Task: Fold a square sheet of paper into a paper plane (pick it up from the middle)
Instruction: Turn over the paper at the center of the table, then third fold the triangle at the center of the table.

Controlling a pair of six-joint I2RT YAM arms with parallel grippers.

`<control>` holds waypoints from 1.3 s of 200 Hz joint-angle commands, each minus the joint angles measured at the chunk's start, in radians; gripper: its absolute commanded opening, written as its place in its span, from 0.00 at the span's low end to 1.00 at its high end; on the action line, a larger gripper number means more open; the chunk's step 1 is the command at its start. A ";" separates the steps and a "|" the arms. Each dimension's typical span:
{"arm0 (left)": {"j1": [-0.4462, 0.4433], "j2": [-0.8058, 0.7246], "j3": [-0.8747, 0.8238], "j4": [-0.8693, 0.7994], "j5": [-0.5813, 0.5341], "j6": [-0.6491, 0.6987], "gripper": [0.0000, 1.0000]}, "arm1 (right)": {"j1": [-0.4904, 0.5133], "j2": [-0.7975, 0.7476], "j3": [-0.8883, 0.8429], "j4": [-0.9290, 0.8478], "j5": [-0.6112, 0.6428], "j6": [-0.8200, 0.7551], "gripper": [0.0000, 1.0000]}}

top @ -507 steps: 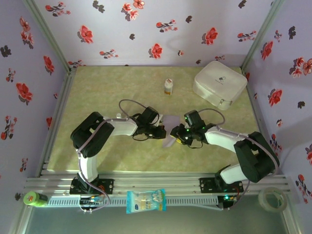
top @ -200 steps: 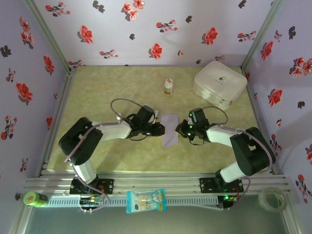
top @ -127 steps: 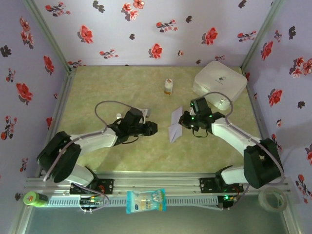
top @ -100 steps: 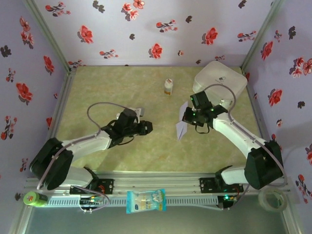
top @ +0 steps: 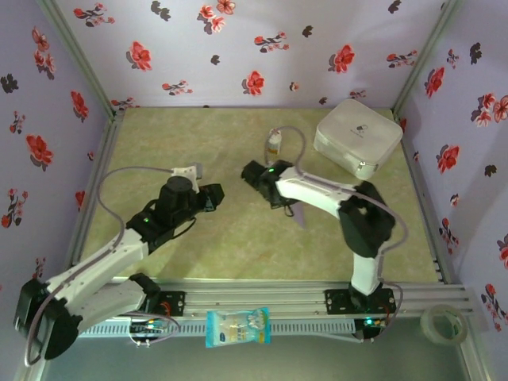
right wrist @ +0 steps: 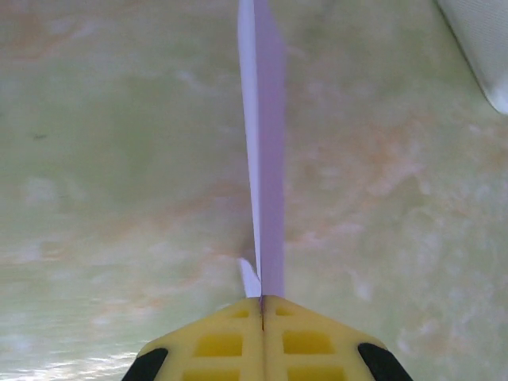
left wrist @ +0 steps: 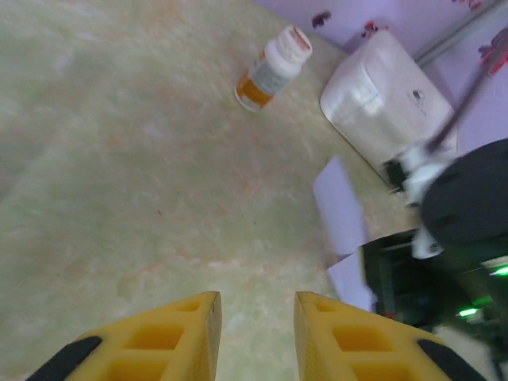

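Note:
The sheet of paper is folded into a slim lavender paper plane [right wrist: 268,159]. My right gripper [right wrist: 262,300] is shut on its rear end, and it runs straight ahead, edge-on, above the table. From above, a small lavender sliver of the plane [top: 300,214] shows under my right forearm, with the right gripper [top: 286,202] reaching across the table's middle. In the left wrist view the plane [left wrist: 340,205] hangs beside the right arm's black wrist. My left gripper [top: 216,193] is to the left of it, apart from the paper. The left gripper [left wrist: 255,305] is open with nothing between its yellow fingers.
A small white bottle [top: 274,143] stands behind the right gripper, and a white rounded case [top: 357,136] sits at the back right. A snack packet [top: 237,327], a green item [top: 55,323] and a tape roll [top: 443,324] lie at the front rail. Flowered walls enclose the table.
My right gripper has shut near the table's middle and risen, carrying the folded paper. The left arm has let go of the paper and drawn back to the left.

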 commanded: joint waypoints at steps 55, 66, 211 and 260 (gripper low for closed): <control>0.027 -0.226 0.012 -0.224 -0.191 0.063 0.30 | 0.073 0.138 0.124 0.184 -0.382 -0.015 0.11; 0.027 -0.214 0.020 -0.227 -0.178 0.071 0.31 | 0.050 0.103 0.082 0.250 -0.495 -0.021 0.18; 0.010 0.512 0.166 -0.002 0.392 -0.054 0.35 | -0.377 -0.313 -0.749 1.069 -1.100 0.246 0.00; 0.007 0.628 0.191 0.021 0.459 -0.072 0.35 | -0.377 -0.240 -0.747 1.081 -1.126 0.232 0.00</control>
